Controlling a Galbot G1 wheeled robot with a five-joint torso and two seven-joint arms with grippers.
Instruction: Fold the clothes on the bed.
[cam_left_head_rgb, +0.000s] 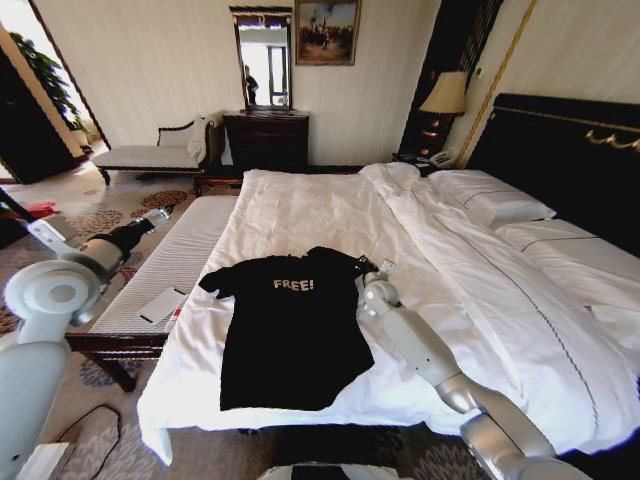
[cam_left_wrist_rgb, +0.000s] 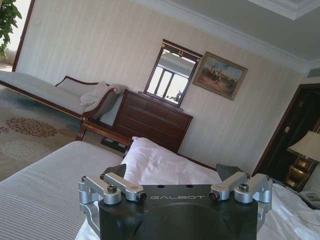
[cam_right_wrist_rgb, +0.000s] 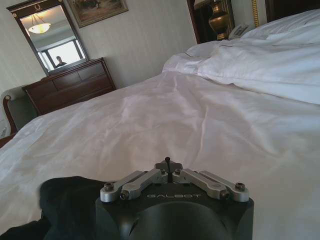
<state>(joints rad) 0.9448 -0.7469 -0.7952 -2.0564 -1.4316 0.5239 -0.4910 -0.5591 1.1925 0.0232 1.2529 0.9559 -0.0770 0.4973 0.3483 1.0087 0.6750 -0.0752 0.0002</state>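
Note:
The clothes, one black T-shirt (cam_left_head_rgb: 290, 335) with pale "FREE!" lettering, lie spread flat near the foot of the white bed (cam_left_head_rgb: 450, 250). My right gripper (cam_left_head_rgb: 373, 268) moves low over the sheet at the shirt's right sleeve. In the right wrist view it (cam_right_wrist_rgb: 168, 164) is shut, fingertips together over white sheet (cam_right_wrist_rgb: 175, 115), with black cloth (cam_right_wrist_rgb: 65, 200) lying beside the gripper body. Whether any cloth is pinched between the tips I cannot tell. My left gripper (cam_left_head_rgb: 160, 213) hangs raised above the striped bench, away from the shirt, and stands open (cam_left_wrist_rgb: 172, 175).
A narrow striped bench (cam_left_head_rgb: 180, 255) with a small white pad (cam_left_head_rgb: 160, 305) runs along the bed's left side. Behind it stand a chaise (cam_left_head_rgb: 150, 155) and a dark dresser (cam_left_head_rgb: 265, 140) with a mirror. Pillows (cam_left_head_rgb: 495, 205) and a bunched duvet lie at the right toward the headboard.

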